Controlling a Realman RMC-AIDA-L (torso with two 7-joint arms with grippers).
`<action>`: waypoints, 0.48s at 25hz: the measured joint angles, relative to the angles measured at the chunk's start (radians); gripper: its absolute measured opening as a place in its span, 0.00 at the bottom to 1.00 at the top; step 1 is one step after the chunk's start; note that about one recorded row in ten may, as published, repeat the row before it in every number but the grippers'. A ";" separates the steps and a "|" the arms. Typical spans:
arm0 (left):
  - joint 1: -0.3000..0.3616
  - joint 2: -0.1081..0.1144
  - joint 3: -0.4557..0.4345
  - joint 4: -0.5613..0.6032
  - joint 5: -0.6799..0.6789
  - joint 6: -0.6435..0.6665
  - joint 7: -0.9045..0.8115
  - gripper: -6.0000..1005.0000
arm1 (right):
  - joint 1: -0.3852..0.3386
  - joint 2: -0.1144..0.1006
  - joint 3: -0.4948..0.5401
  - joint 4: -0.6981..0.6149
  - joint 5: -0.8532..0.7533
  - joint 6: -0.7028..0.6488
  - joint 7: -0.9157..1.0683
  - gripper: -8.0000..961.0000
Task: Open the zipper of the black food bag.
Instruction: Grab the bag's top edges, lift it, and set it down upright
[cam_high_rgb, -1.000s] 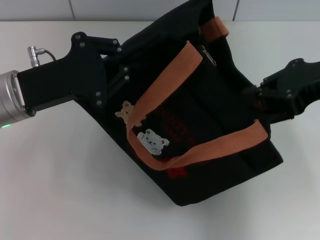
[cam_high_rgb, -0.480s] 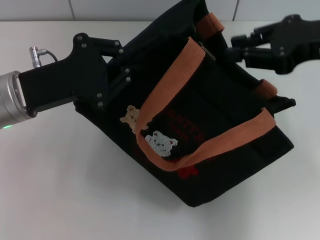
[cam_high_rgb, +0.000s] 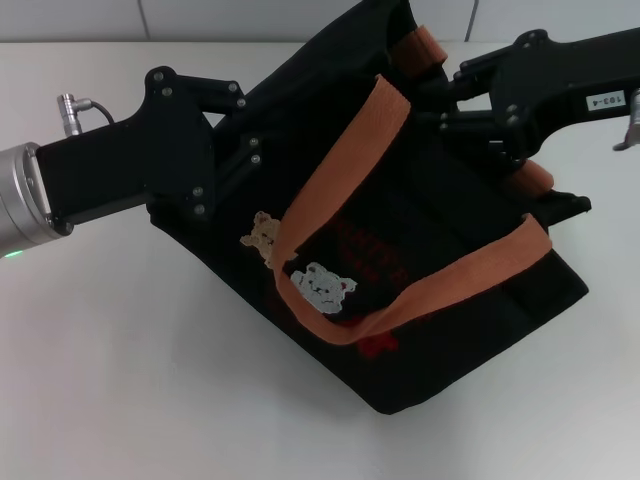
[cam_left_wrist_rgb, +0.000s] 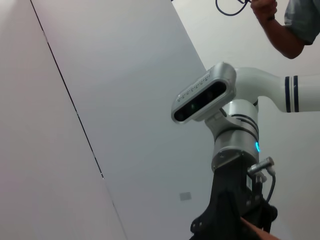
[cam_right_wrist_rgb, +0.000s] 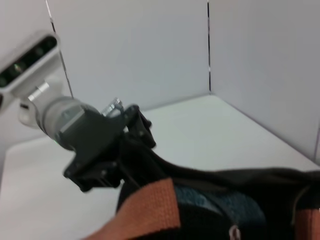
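Note:
The black food bag lies tilted on the white table, with its orange-brown handles and bear patches facing up. My left gripper is shut on the bag's left end; the right wrist view shows that gripper gripping the fabric. My right gripper hovers open over the bag's top edge near the far handle. The zipper's small silvery pull shows at the lower edge of the right wrist view, between the handle ends. In the head view the zipper is mostly covered by the right gripper.
White table stretches in front and to the left of the bag, with a white wall behind. The left wrist view shows my right arm's wrist camera and a person's arm above it.
The right gripper rose from the bag's right side and moved left over its top edge. The bag's lower right end swung outward. The left gripper stayed put.

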 joint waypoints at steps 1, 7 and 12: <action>0.000 0.000 0.000 0.000 0.000 0.000 0.000 0.12 | 0.000 0.000 0.000 0.000 0.000 0.000 0.000 0.37; -0.001 0.000 0.000 -0.001 0.000 0.001 0.000 0.12 | 0.023 0.002 -0.012 0.033 -0.022 0.035 0.001 0.37; 0.000 0.001 0.001 -0.001 0.000 0.002 0.000 0.12 | 0.043 0.002 -0.019 0.054 -0.025 0.045 0.001 0.37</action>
